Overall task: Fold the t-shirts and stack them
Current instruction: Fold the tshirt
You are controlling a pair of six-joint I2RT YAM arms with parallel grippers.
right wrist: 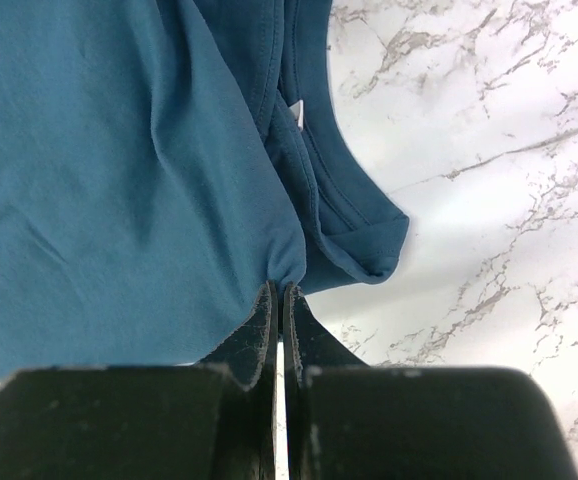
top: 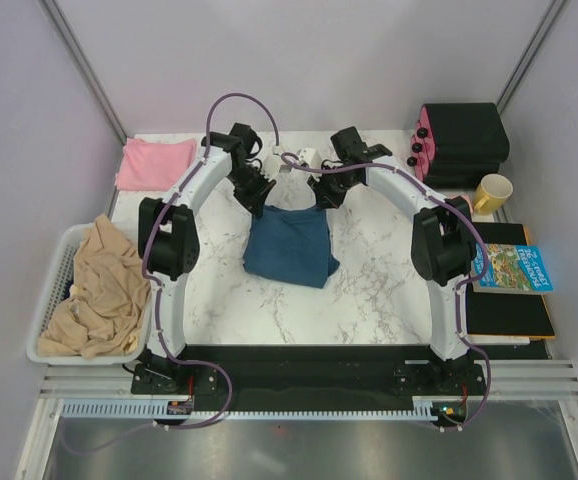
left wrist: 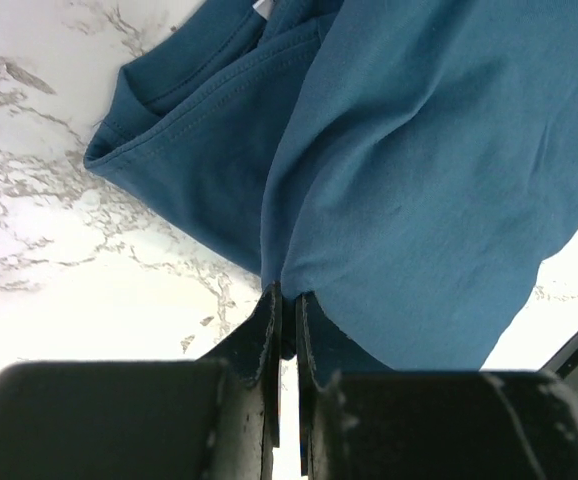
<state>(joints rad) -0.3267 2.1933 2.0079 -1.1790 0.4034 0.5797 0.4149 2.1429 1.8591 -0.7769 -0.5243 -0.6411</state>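
The dark teal-blue t-shirt (top: 289, 248) lies partly folded on the middle of the marble table, its far edge lifted. My left gripper (top: 261, 205) is shut on the far left corner of that edge, and my right gripper (top: 321, 200) is shut on the far right corner. In the left wrist view the jaws (left wrist: 289, 295) pinch a fold of the teal cloth (left wrist: 419, 180), which hangs down with a sleeve hem to its left. The right wrist view shows the same: jaws (right wrist: 281, 290) closed on bunched teal fabric (right wrist: 99, 180). The pale pink t-shirt (top: 156, 162) lies folded at the back left corner.
A white basket (top: 54, 290) with crumpled beige cloth (top: 99, 290) stands at the left edge. At the right are a black and pink case (top: 459, 140), a yellow mug (top: 491, 192), a blue printed book (top: 514, 268) and a black pad (top: 509, 312).
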